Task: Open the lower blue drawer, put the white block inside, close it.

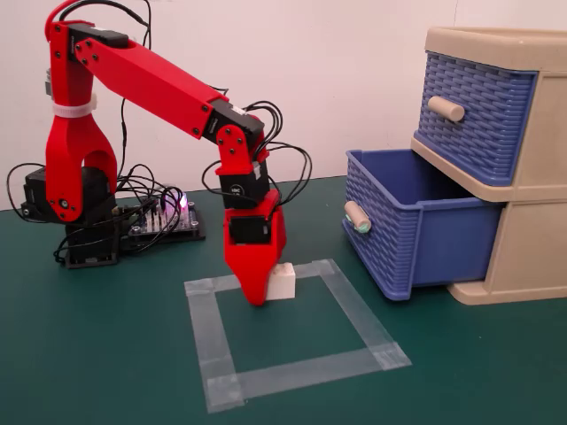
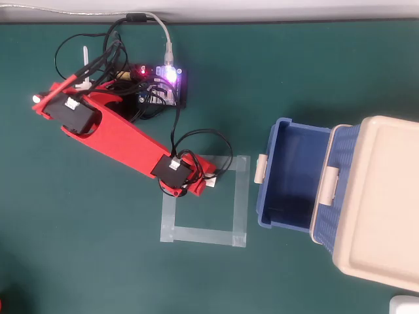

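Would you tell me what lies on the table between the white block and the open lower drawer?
Only the right strip of the tape square and bare green table lie between the white block and the lower drawer, clearest in the overhead view.
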